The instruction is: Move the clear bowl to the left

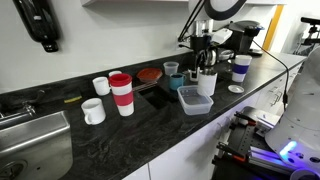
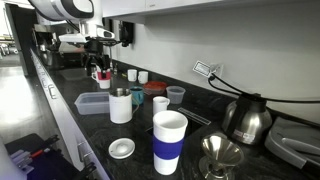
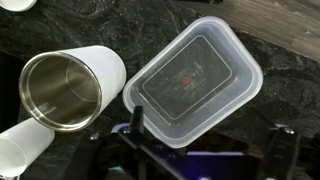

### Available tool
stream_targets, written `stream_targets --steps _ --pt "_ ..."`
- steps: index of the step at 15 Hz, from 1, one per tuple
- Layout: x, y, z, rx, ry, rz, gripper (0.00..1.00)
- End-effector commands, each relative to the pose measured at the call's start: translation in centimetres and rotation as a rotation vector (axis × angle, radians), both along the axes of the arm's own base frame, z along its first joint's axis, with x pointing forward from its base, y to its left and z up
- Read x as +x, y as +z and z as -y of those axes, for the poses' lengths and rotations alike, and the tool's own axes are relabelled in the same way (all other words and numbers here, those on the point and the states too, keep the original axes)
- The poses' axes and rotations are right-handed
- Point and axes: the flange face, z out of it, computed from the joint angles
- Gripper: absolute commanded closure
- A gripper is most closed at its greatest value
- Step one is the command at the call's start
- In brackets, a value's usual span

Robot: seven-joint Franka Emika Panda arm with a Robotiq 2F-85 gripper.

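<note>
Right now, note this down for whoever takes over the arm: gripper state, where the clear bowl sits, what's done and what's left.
The gripper is open and holds nothing. It hovers over the shallow translucent bluish-grey rectangular plastic tub.
The tub sits flat on the dark counter, close beside the white steel-lined tumbler.
Done: the gripper is lined up above the tub, with no grasp yet.
Left: grip the tub's rim, shift it left, release.

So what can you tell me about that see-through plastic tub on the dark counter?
The clear tub is a shallow rectangular container with rounded corners and a rimmed edge, translucent bluish-grey plastic by its look. Empty and upright, it sits flat on the dark speckled counter, close beside a white steel-lined cup; whether they touch is unclear. The gripper hangs above it, jaws apart.
</note>
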Motion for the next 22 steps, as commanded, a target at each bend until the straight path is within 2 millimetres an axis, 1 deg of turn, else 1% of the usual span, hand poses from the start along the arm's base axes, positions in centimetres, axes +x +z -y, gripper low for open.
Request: stream_targets --steps 1,4,6,10,13,15,17,18,20,22 --pt "0.0 0.0 0.0 0.000 0.000 -0.001 0.00" --pt "0.7 -1.0 0.0 -0.006 0.031 -0.003 0.00" --pt "1.3 -2.0 -0.1 -0.028 0.099 -0.017 0.00" --pt "3.6 -4.2 -0.1 -0.056 0.248 -0.007 0.00" --pt "5.2 -5.6 -0.2 -0.053 0.328 -0.011 0.00" --pt "6.2 -6.5 -0.1 -0.058 0.355 -0.018 0.00" --pt "7.0 -6.8 0.2 -0.060 0.335 -0.046 0.00" --pt "6.0 -6.8 -0.1 -0.054 0.325 -0.027 0.00" --pt "6.6 -7.0 0.1 -0.052 0.321 -0.032 0.00" --pt "6.7 -7.0 0.1 -0.051 0.320 -0.032 0.00"
